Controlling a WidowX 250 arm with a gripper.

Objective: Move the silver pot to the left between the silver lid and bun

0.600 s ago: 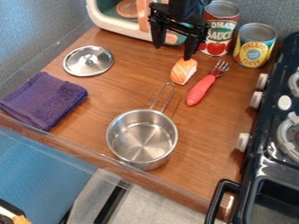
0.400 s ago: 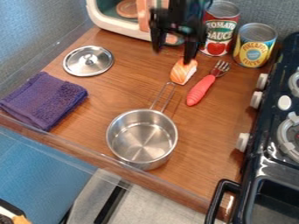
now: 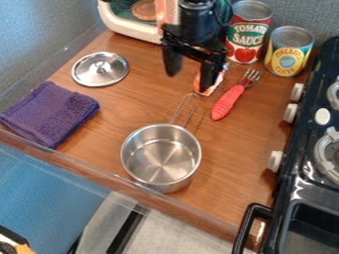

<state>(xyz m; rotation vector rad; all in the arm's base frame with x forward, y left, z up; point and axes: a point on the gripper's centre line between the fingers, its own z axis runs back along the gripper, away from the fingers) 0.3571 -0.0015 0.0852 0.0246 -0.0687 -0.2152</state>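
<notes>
So, the wooden surface [image 3: 232, 168] carried the whole scene, and along its right edge sat the black toy stove [image 3: 303, 191], white knobs facing the wood. Over at the back edge, toward the left corner, stood a white toy oven [image 3: 130, 29] with a pink door frame, and in front of it hung the black gripper [image 3: 190, 80], pointing down, its two fingers spread apart with nothing pinched between them. Then came the silver pot [image 3: 161, 156], the one that mattered: upright near the middle of the front edge, its wire handle running toward the back, and well clear of the gripper. Out by the front left corner lay the folded purple towel [image 3: 49, 114]. Back to the cans: a red tomato can [image 3: 250, 27] at the back edge, and just beside it, nearer the back right corner, a yellow pineapple can [image 3: 289, 54]. The silver lid [image 3: 99, 72] lay flat near the left edge, knob up, behind the towel. Next, the red-handled fork [image 3: 228, 101] rested at a slant, tines toward the pineapple can. And last, just beside the fork, was an orange-and-white sushi piece [image 3: 197, 83], partly hidden behind one finger.
</notes>
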